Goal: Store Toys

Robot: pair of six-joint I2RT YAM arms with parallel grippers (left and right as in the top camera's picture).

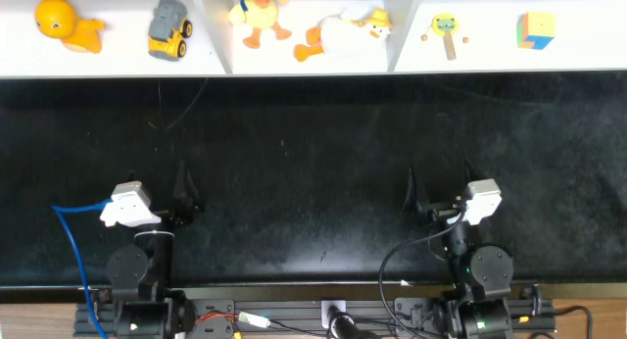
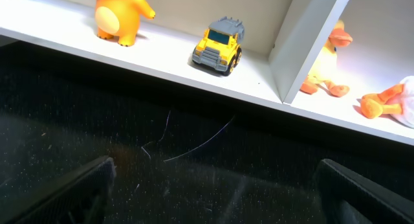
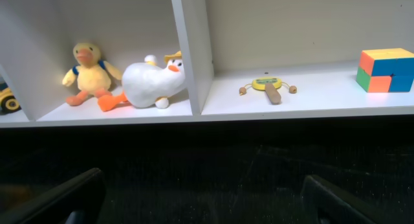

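Top view gives us all six toys sitting inside the white shelf [image 1: 294, 65] along 12 o'clock. An orange dinosaur-like figure and a yellow truck [image 1: 168, 30] share the compartment toward 10 o'clock. A yellow plush duck [image 1: 259, 14] and a white plush goose [image 1: 343, 35] are in the middle one. A small rattle [image 1: 447, 30] and a colour cube [image 1: 536, 29] lie well apart toward 2 o'clock. Below the shelf we see the black table [image 1: 313, 153], with the arms folded low at 7 and 5 o'clock, wrists bent toward the shelf. Each wrist view lets us judge the fingers. The left gripper [image 2: 213, 197] has its fingers spread wide and grasps nothing, and the right gripper [image 3: 202, 199] is likewise released with bare tabletop between its fingers. From the left wrist we see the truck's grey grille and bed facing outward, near the divider [image 2: 304, 43]. From the right wrist we see that the plush duck sits upright while the goose lies on its side just beside it, orange feet toward the duck.
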